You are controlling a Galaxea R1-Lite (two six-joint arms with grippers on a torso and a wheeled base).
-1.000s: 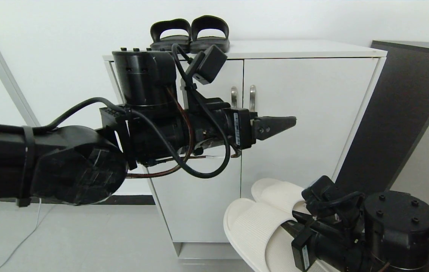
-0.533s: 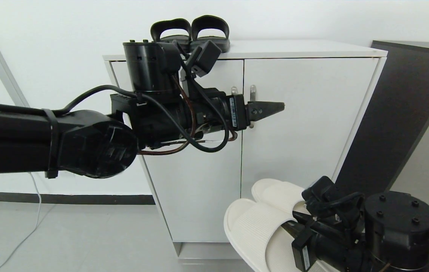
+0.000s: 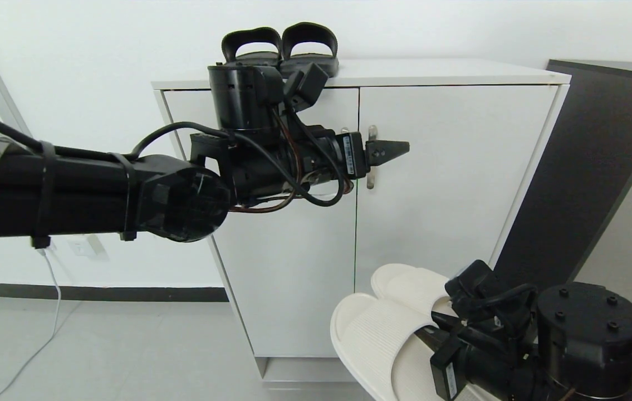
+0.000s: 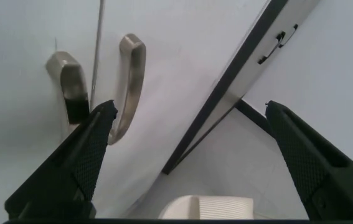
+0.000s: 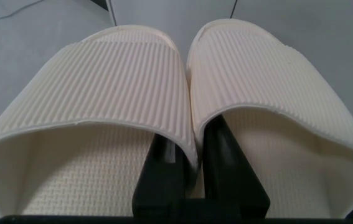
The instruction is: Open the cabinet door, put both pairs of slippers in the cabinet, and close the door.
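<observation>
Left tool [image 3: 401,150] moved to handle [image 3: 371,160] of white cabinet [image 3: 449,178] on grey floor [image 3: 126,351]

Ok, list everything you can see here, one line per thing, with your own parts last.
cabinet: one, white, against the wall, both doors shut
handles: two, silver metal, side by side at the seam between the doors
black slippers: one pair, black, on top of the cabinet near its left end
white slippers: one pair, cream white, held in front of the cabinet's lower right door
panel: one, dark grey, right of the cabinet
cable: one, white, hanging down the wall to the floor on the left
left gripper: one, black, open, level with the handles
right gripper: one, black, shut on the white slippers
</observation>
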